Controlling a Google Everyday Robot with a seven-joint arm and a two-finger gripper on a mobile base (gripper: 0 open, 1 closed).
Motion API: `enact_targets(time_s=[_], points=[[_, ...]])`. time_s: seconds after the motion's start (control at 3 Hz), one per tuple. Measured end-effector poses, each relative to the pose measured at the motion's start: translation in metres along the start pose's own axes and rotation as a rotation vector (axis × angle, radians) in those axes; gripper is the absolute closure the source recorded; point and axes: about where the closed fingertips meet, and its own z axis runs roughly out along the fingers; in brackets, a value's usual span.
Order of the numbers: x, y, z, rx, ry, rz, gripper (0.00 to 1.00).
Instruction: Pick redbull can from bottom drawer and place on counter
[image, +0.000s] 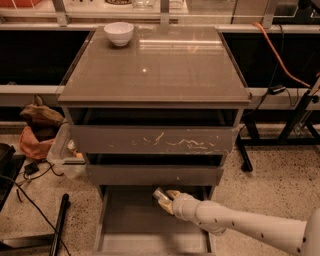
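The bottom drawer (130, 225) is pulled out, its flat grey floor showing. My gripper (167, 199) reaches into it from the lower right on a white arm, near the back under the middle drawer's front. It is shut on the redbull can (161, 195), a small silver can whose end sticks out to the upper left, held well above the drawer floor. The counter (165, 65) is the glossy grey-brown top of the cabinet, well above the gripper.
A white bowl (119, 33) stands on the counter's back left corner. The scratched top drawer (155, 140) and middle drawer (155, 175) overhang the bottom one. A brown bag (40, 117), a clear bin (62, 152) and cables lie on the floor at left; table legs (295, 125) at right.
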Motion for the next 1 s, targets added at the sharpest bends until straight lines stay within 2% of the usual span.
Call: enact_targets(time_s=[0.33,0.67,1.0], points=[[-0.036,-0.005,-0.023,-0.006,-0.01,-0.02,1.0],[-0.11,-0.012,-0.078,0.005,-0.056,-0.048,1.0],[-0.196,-0.033,-0.143,0.076,-0.124,-0.105,1.0]])
